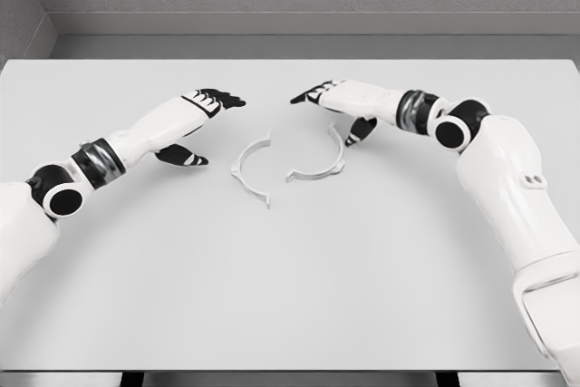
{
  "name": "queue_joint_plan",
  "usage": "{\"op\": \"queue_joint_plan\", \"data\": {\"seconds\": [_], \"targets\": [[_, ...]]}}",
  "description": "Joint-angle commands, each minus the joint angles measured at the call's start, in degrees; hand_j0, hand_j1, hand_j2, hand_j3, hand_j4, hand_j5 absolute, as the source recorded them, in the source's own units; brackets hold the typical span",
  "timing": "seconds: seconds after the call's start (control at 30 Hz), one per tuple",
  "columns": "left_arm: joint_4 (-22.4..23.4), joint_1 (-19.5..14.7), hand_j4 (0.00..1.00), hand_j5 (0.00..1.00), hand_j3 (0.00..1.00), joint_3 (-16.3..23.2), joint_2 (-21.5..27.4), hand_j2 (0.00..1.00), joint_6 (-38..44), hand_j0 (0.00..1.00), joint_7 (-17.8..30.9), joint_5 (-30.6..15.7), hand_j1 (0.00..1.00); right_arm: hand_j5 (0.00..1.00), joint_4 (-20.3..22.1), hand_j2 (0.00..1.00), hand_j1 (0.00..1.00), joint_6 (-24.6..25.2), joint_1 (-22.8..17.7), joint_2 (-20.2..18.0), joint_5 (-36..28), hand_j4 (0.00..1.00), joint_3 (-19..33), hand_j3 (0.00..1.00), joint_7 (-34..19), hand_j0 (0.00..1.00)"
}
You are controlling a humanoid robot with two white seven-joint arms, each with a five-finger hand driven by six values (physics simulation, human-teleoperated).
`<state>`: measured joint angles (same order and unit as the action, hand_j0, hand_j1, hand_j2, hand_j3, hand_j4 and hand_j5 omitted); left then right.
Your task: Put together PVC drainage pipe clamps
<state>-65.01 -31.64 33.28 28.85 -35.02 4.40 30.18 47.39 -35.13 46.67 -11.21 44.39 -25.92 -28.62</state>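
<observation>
Two white half-ring pipe clamp pieces lie flat on the table in the head view. The left clamp half curves open toward the right. The right clamp half curves open toward the upper left. A small gap separates them. My left hand hovers up and left of the left half, fingers spread, holding nothing. My right hand hovers just above the right half, fingers extended and thumb hanging down near the piece's top end, holding nothing.
The white table spans the whole view, with its back edge a little short of a grey wall and its front edge at the bottom of the frame. Both forearms slant in from the sides.
</observation>
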Motion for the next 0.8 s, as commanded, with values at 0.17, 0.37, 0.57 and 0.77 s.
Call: {"op": "queue_joint_plan", "data": {"seconds": [0.17, 0.37, 0.57, 0.77], "targets": [[-0.02, 0.0, 1.0, 1.0, 1.0, -0.06, 0.24, 1.0, 0.02, 1.0, -0.09, -0.39, 1.0, 1.0, -1.52, 1.0, 1.0, 0.13, 0.18, 1.45, 0.17, 1.0, -0.28, 1.0, 0.06, 1.0], [-0.02, 0.09, 1.0, 1.0, 1.0, -0.32, 0.24, 1.0, 0.02, 1.0, 0.0, -0.39, 1.0, 1.0, -1.6, 1.0, 1.0, 0.13, 1.14, 2.95, 0.43, 1.0, -1.06, 1.0, 0.06, 1.0], [-0.02, 0.09, 1.0, 1.0, 1.0, -0.5, 0.24, 1.0, 0.02, 1.0, 0.0, -0.39, 1.0, 1.0, -1.6, 1.0, 1.0, 0.13, 1.85, 3.48, 0.43, 1.0, -1.5, 1.0, 0.06, 1.0], [0.06, 0.09, 1.0, 1.0, 1.0, -0.94, 0.59, 1.0, 0.02, 1.0, -0.09, -0.48, 1.0, 1.0, -2.22, 1.0, 1.0, 0.13, 2.73, 5.06, 0.43, 1.0, -2.56, 1.0, 0.06, 1.0]]}}
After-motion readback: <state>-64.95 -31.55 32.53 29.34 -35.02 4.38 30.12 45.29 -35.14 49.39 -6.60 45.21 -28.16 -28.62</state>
